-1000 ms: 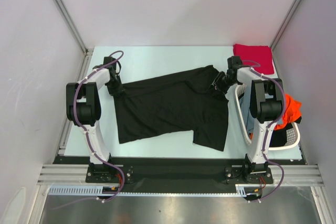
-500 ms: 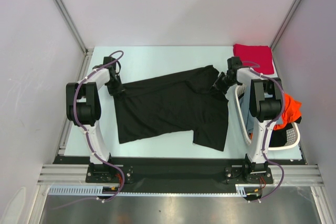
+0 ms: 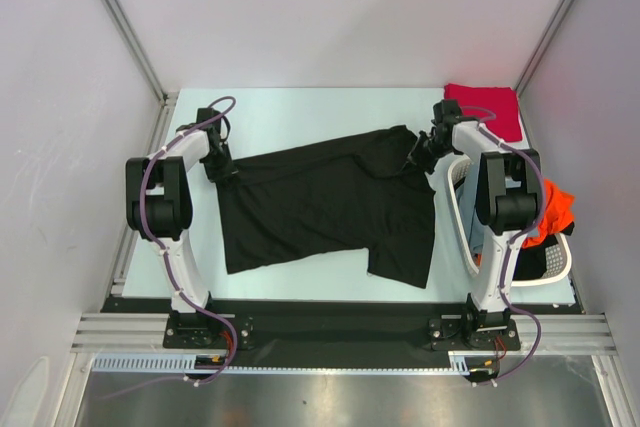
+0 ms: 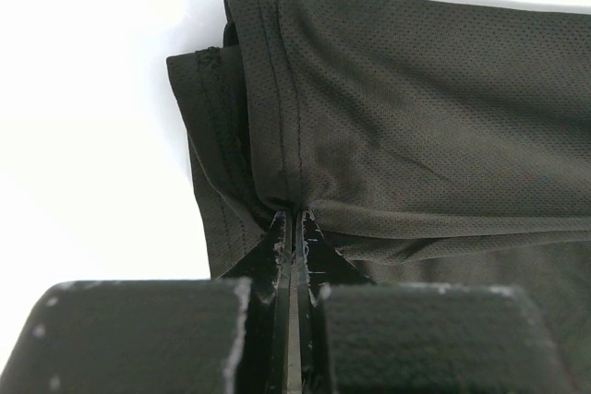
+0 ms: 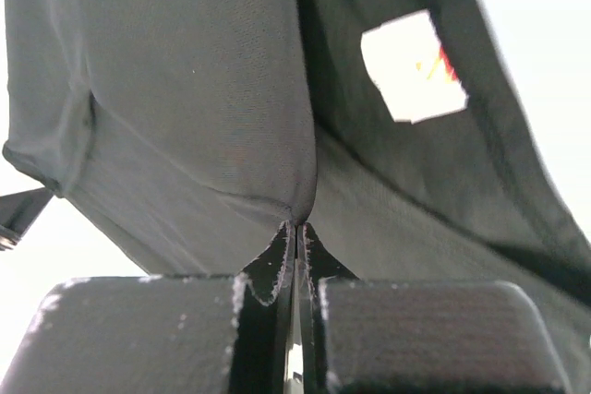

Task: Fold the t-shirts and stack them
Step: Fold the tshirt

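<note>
Pale table [image 3: 300,117], black t-shirt [image 3: 320,212] laid out, left jaws and right jaws pinching it

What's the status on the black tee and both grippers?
Left gripper shut on black t-shirt, left edge. Right gripper shut on its far right corner. Shirt lies partly folded. Basket beside right arm.

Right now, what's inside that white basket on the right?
In the white basket an orange t-shirt shows at the right side, with some dark cloth nearer the front. Blue cloth shows at the left side. The right arm covers the rest, so anything else in there is hidden.
</note>
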Controlling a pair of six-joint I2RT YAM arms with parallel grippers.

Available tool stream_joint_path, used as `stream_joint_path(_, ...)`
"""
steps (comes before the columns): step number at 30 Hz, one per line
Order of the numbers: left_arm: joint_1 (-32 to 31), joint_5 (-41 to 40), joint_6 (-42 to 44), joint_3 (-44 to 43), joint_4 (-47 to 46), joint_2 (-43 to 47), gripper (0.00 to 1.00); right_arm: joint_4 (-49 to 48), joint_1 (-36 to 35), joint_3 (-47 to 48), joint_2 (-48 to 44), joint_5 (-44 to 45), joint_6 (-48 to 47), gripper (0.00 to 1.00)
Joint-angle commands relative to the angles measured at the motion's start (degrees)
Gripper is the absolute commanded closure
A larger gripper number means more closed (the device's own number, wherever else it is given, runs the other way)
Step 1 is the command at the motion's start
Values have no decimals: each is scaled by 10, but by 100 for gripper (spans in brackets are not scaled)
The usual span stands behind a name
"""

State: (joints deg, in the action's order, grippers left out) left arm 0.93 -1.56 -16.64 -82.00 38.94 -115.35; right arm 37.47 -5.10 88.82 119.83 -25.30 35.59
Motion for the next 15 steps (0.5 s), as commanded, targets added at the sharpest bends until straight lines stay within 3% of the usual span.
stream_joint_path(1,3,-5,12,-10,-9,0,100,64,-15,9,-52,-2,-46,100)
stream_joint_path(10,3,-14,18,-11,2,8,100,83,-14,-48,-130,40,-64,100)
stream_joint_path(15,3,-15,19,-9,7,9,100,74,0,-56,-118,32,-67,100)
